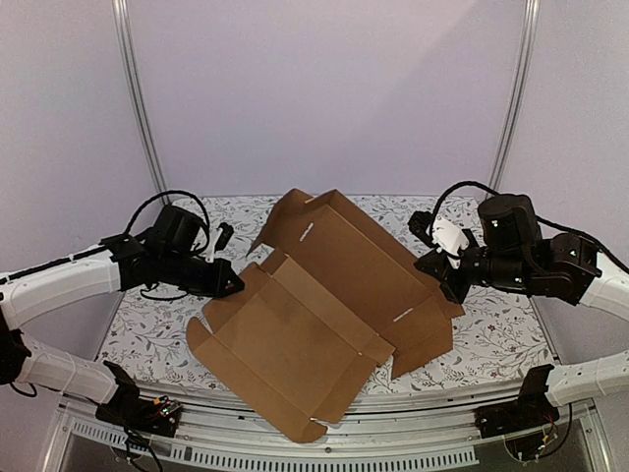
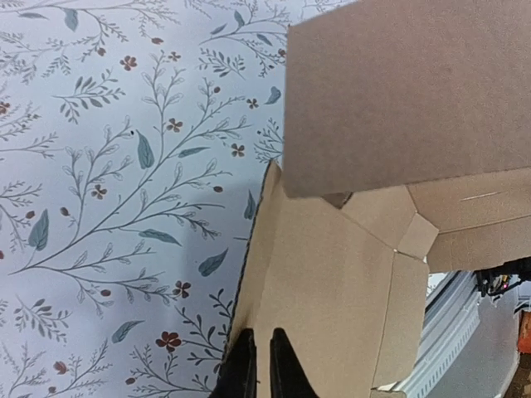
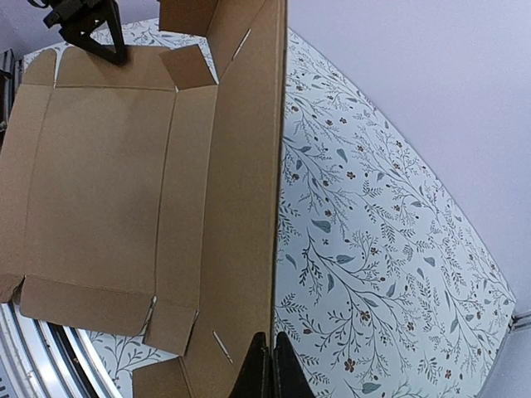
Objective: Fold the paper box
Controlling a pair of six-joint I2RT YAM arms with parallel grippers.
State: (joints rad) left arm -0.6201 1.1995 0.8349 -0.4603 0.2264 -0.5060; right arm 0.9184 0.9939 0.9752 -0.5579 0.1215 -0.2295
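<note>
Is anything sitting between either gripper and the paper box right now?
Nothing visible does. The left gripper is at the left flap edge of the paper box, and the right gripper is at the edge of its raised right panel. Only the floral table cover lies around the cardboard.

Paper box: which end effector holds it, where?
Right end effector pinches the paper box by its raised panel's edge; left end effector is at its left flap, grip unclear.

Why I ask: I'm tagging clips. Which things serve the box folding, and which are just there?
For the job:
box
left gripper
right gripper

Just there:
tablecloth
cables
poles
</note>
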